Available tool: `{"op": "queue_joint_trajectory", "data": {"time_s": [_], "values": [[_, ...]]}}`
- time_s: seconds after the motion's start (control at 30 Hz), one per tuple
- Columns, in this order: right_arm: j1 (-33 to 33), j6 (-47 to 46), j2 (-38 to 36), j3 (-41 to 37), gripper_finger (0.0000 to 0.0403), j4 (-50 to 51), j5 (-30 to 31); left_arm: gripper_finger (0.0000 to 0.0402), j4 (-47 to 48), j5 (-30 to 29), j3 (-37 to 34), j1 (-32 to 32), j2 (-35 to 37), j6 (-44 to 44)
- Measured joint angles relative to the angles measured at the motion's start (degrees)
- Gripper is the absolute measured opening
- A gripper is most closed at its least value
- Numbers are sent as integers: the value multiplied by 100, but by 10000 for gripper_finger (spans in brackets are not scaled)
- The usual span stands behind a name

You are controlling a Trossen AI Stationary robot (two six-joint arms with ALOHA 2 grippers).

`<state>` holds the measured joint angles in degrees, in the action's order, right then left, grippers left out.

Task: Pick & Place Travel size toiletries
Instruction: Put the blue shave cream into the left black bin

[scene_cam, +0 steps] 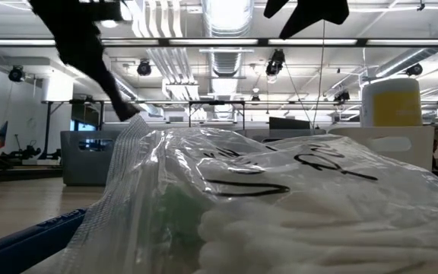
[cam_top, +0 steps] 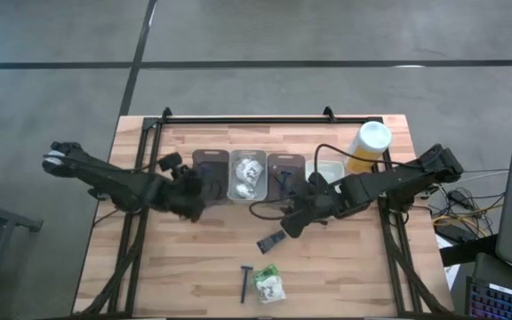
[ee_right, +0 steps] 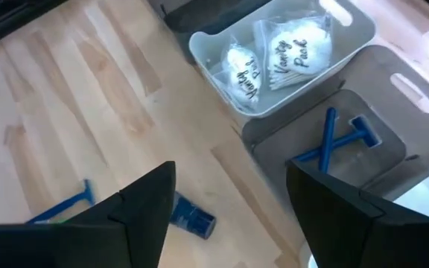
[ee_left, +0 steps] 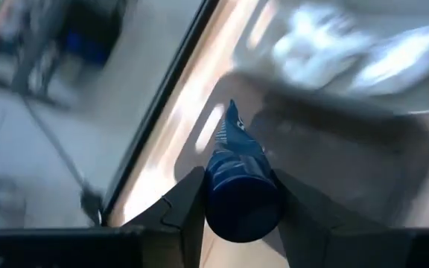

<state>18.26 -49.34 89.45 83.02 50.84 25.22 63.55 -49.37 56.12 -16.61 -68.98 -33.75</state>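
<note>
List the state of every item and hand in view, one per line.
Left hand: shut on a dark blue tube, over the left brown tray.
Right hand: open, empty.
Two blue razors: crossed in the brown tray.
Vanity packs: in the white tray.
Yellow bottle: upright, capped.
Blue razor: flat on the table.

low view: packet (scene_cam: 280,213) fills much of the lower half of the frame, edges cut off | left wrist: tray (ee_left: 334,141) blurred
</note>
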Motion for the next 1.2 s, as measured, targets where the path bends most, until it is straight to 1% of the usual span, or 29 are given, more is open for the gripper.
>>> {"op": "queue_joint_trajectory", "data": {"time_s": [0.07, 0.13, 0.2, 0.33, 0.47, 0.57, 0.7, 0.8, 0.87, 0.93, 1.0, 1.1, 1.17, 1.2], "values": [[-3, -9, 19, 0, 254, -13, 66, 136, -208, 362, -110, 492, -47, -67], [-7, -17, 28, 0, 256, -10, 122, 136, -499, 964, -236, 993, -126, -43], [-4, -22, 28, 0, 256, -10, 199, 136, -810, 1399, -358, 1426, -206, 55], [0, -110, 28, 0, 246, -5, 200, 136, -1603, 1522, -553, 1977, -263, 339], [22, -168, 28, 0, 236, -3, 200, 142, -2455, 1598, -769, 2202, -265, 685], [39, -167, 28, 0, 233, -2, 200, 160, -2763, 1644, -889, 2235, -289, 668], [61, -168, 28, 0, 239, 102, 198, 192, -2878, 1669, -1020, 2233, -289, 264], [63, -170, 28, 0, 250, 258, 196, 214, -2843, 2026, -1071, 2233, -289, -35], [63, -169, 28, 0, 258, 357, 194, 226, -2845, 2420, -1073, 2224, -286, -220], [63, -169, 28, 0, 265, 430, 157, 235, -2786, 3024, -1013, 2202, -234, -321], [61, -171, 28, 0, 271, 481, -30, 239, -2855, 3697, -887, 2090, -126, -243], [61, 61, 62, -12, 279, 478, -589, 238, -3073, 4473, -705, 1677, 63, 355], [70, 465, 153, -48, 282, 478, -881, 235, -3219, 4765, -627, 1325, 173, 850], [84, 718, 220, -77, 283, 476, -1002, 234, -3290, 4818, -598, 1142, 220, 1079]]}}
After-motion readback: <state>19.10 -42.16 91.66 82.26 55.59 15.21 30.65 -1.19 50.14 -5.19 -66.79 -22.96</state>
